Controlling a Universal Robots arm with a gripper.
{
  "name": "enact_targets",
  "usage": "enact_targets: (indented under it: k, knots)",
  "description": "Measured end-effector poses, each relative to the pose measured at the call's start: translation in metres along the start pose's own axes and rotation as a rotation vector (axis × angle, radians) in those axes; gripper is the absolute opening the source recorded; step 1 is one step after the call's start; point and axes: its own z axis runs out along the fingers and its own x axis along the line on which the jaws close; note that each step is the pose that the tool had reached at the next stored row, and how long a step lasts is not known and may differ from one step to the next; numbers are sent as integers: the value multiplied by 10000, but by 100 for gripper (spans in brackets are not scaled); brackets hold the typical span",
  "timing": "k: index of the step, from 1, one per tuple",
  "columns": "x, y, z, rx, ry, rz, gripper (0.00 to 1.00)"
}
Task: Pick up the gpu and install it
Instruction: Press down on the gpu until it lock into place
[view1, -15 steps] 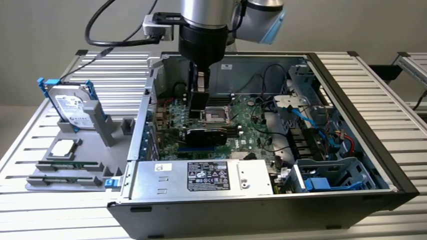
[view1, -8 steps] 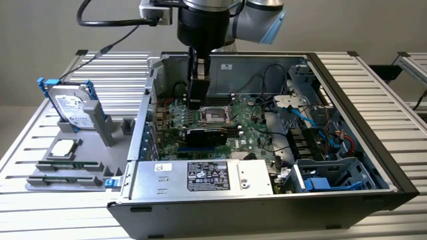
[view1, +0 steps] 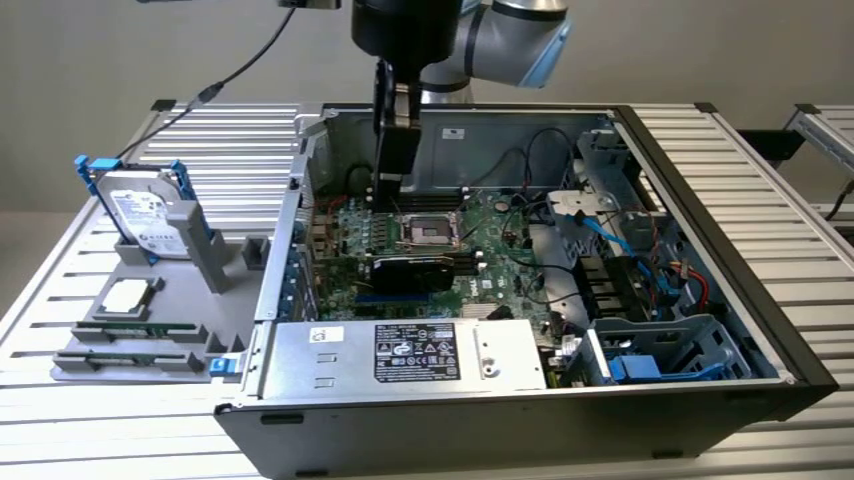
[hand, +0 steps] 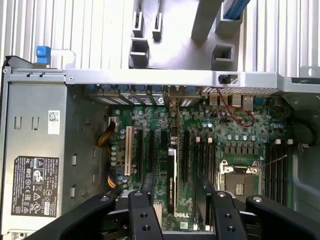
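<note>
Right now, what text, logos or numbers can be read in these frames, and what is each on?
"DELL": white lettering on the motherboard, wrist view.
Power supply black label: certification marks and print, too small to read.
White sticker above that label: unreadable.
Hard drive label, exterior view: blurred, unreadable.
Power supply black label, exterior view: symbols visible, no text readable.

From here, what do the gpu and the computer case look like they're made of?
The gpu: a matte black cooler face, probably plastic, standing upright on the motherboard; its board edge shows thin and dark from the wrist view. The computer case: bare grey sheet metal, judging by its folded edges, punched slots and dull sheen.
</note>
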Motion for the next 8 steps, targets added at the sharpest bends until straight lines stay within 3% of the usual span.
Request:
enact_targets:
  k: [8]
  knots:
    - [11, 32, -263, -1, 1, 0, 47]
